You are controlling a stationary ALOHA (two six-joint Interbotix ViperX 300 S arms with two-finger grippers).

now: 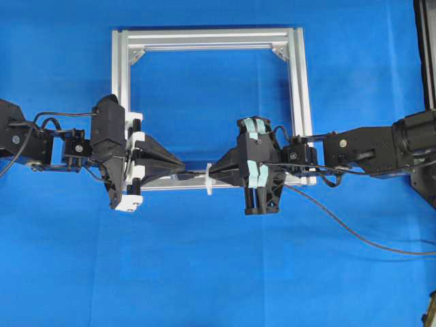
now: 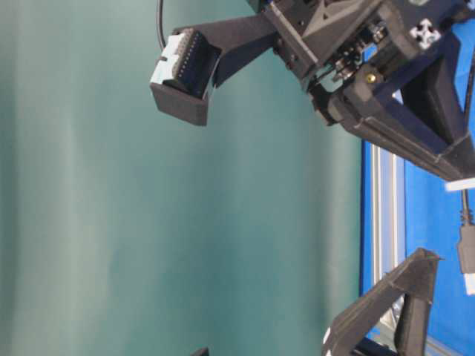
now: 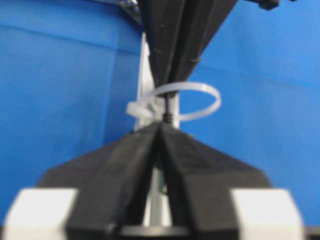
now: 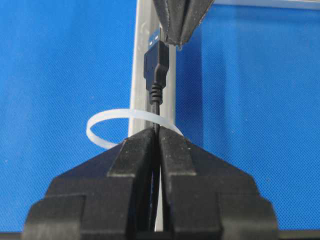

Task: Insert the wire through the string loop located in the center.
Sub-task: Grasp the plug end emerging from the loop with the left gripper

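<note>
Seen from above: left end effector (image 1: 182,167) at the frame's (image 1: 121,68) near bar, tips slightly parted beside the plug. At center, white string loop (image 1: 209,179) with wire (image 4: 154,87) passed through it. Right end effector (image 1: 212,170) clenched on wire.

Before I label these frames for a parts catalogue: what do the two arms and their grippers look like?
Both arms are black, with loose black cables looped along them. The left gripper has long tapered black fingers on white blocks. The right gripper has the same tapered black fingers, with pale teal tape strips across its body.
</note>
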